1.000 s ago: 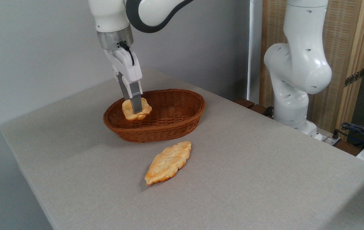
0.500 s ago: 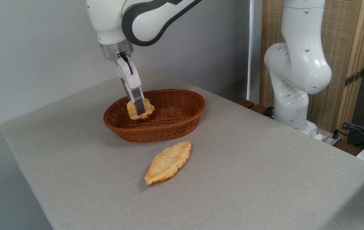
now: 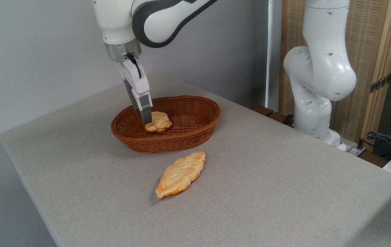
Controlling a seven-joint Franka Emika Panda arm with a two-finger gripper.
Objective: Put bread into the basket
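The gripper (image 3: 146,120) points down into the left half of the basket (image 3: 195,132), its grey fingers (image 3: 145,111) reaching below the rim line. Seen edge-on from this camera, the two fingers overlap one another, so whether they are apart or together cannot be told. Their tips are just at the left edge of the bread (image 3: 158,121), which lies on the basket floor, tilted a little, its lumpy golden top facing up and to the right. Whether the fingertips touch the bun is not clear.

Above the fingers, the white gripper body carries a black cable up to a metal wrist ring, and the white and grey arm (image 3: 154,17) runs out of the top of the frame. No brand, label or writing can be read on the arm, the basket or anything else in view.

The basket stands on a grey table (image 3: 267,192), towards the back left. In front of it, near but not touching, lies a longer leaf-shaped pastry (image 3: 180,175), flat on the table. To the right, the arm's white base column (image 3: 319,75) rises beside the table edge, in front of a woven wooden screen (image 3: 370,51). Some cables (image 3: 387,140) lie at the far right. A plain grey wall stands behind.
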